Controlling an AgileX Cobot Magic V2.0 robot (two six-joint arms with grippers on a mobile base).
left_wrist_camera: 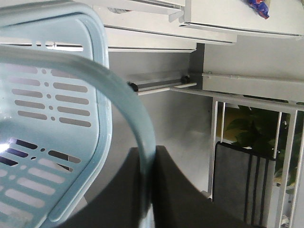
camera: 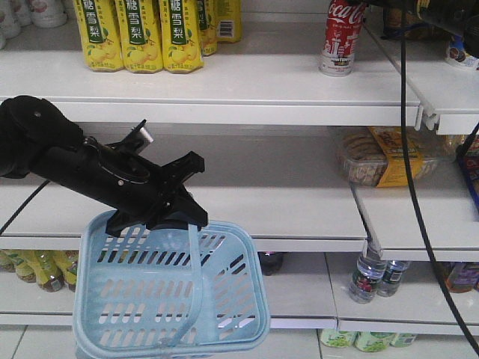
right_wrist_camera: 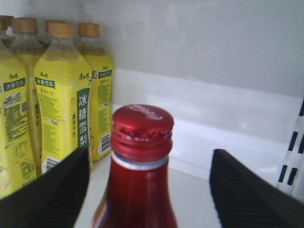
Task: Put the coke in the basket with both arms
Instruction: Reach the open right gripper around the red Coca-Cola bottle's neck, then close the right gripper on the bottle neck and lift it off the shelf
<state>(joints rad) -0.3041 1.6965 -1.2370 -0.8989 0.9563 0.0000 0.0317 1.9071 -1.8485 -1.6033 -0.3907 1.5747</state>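
Observation:
The coke [camera: 343, 37] stands upright on the top shelf, right of centre. In the right wrist view its red cap and neck [right_wrist_camera: 142, 142] rise between the two black fingers of my right gripper [right_wrist_camera: 151, 164]. That gripper is open, with a gap on each side of the neck. The light blue basket [camera: 172, 299] hangs below the middle shelf at lower left. My left gripper [camera: 161, 217] is shut on its swing handle [left_wrist_camera: 118, 90], which runs between the fingers of the left gripper [left_wrist_camera: 152, 154]. The slotted wall of the basket [left_wrist_camera: 42, 95] fills the left of that view.
Yellow pear-drink bottles [camera: 142, 34] stand left of the coke, close by in the right wrist view [right_wrist_camera: 66, 104]. A packaged snack [camera: 382, 157] lies on the middle shelf. Small bottles [camera: 370, 280] sit on the lower shelf. A black cable [camera: 408, 149] hangs down at right.

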